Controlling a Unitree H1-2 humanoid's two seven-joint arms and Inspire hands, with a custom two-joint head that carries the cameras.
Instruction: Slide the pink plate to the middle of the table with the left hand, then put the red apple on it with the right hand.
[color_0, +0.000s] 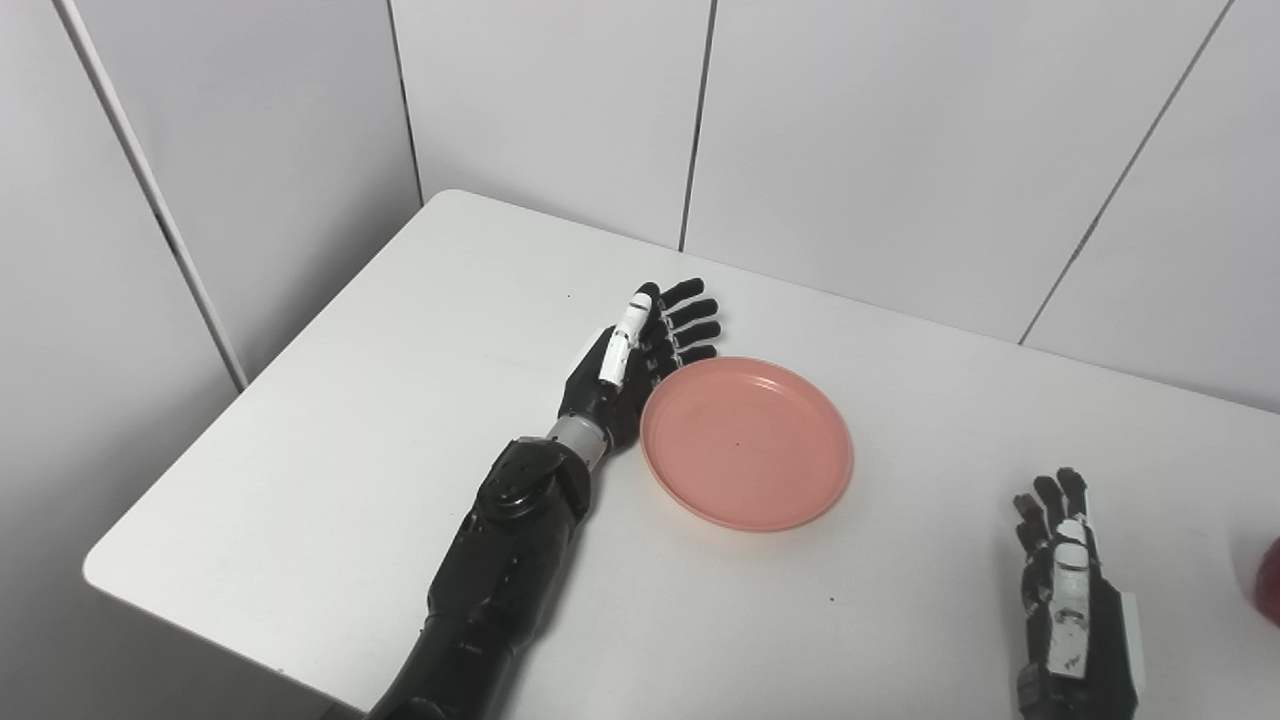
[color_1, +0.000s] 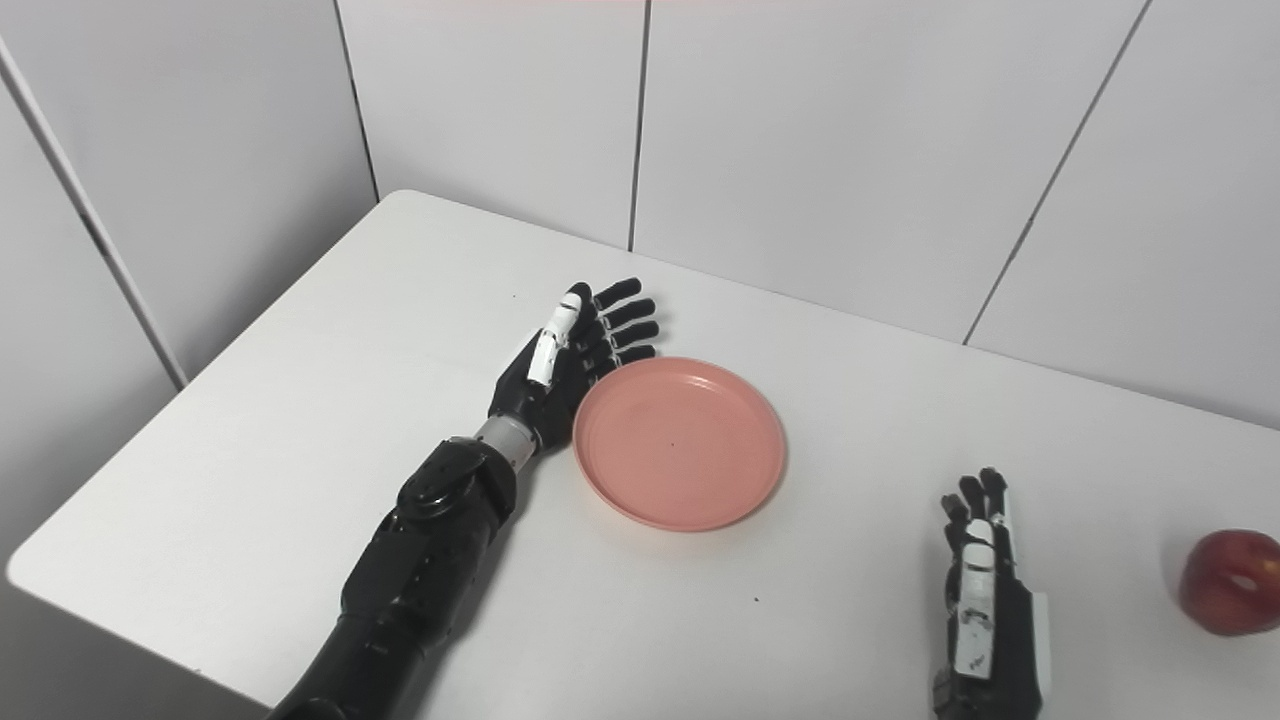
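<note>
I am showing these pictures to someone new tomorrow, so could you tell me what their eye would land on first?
Most likely the pink plate, the one large patch of colour near the middle of the white table. Next comes the black left robot hand, open and standing on edge against the plate's left rim. The red apple sits near the table's right side, with the right robot hand open and empty just left of it.
</note>
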